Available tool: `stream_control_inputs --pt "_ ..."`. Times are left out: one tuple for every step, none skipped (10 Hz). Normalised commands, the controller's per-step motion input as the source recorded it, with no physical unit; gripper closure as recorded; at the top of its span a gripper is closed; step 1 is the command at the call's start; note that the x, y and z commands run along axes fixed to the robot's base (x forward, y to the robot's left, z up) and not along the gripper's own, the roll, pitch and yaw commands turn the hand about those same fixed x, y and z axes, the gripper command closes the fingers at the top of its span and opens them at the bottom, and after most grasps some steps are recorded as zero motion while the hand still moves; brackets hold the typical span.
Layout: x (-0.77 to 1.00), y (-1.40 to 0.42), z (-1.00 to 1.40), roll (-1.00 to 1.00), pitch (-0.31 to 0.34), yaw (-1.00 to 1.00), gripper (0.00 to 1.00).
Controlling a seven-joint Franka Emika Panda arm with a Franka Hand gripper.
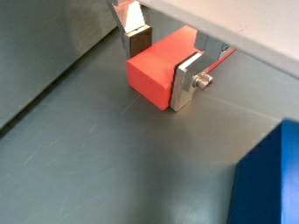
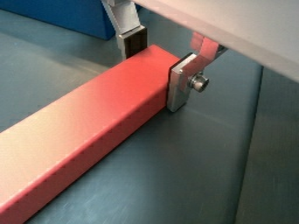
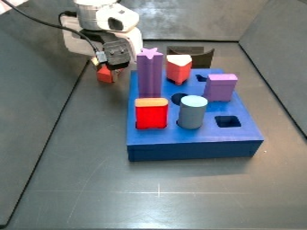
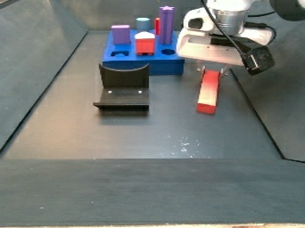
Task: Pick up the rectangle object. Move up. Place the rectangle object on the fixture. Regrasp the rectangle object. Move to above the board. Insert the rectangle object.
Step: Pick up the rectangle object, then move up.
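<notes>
— How do the jaws stand?

— Clamped on the red rectangle object [image 2: 87, 136]. In both wrist views the silver fingers [image 1: 187, 80] press its two long sides at one end, the gripper [image 2: 162, 63] straddling the bar, which runs lengthwise away from the pads.

— And where is the bar itself?

— In a side view the rectangle object [image 4: 209, 91] slopes down from the gripper [image 4: 212, 68], its lower end at or just above the grey floor, near the right wall; I cannot tell whether it touches.

— The arm?

— It hangs from above, wrist pointed downward, the white gripper [image 3: 108, 61] near the far left corner of the floor in a side view.

— What lies around it?

— The blue board [image 3: 239, 137], carrying other coloured pieces, sits beside it toward the back wall, and the dark fixture [image 4: 123, 88] stands well apart to the other side, nearer the left wall.
</notes>
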Motion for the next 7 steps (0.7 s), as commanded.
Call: stream_control_inputs --pt "0.00 0.00 0.00 0.00 0.000 0.00 1.00" --pt "0.00 0.00 0.00 0.00 0.000 0.00 1.00" --pt "0.00 0.00 0.00 0.00 0.000 0.00 1.00" --pt "0.00 0.00 0.00 0.00 0.000 0.00 1.00" --pt "0.00 0.00 0.83 0.00 0.000 0.00 1.00" --pt "-0.02 0.05 0.81 0.01 0.016 -0.02 1.00" --pt "-0.04 0.04 0.74 0.00 0.034 -0.02 1.00"
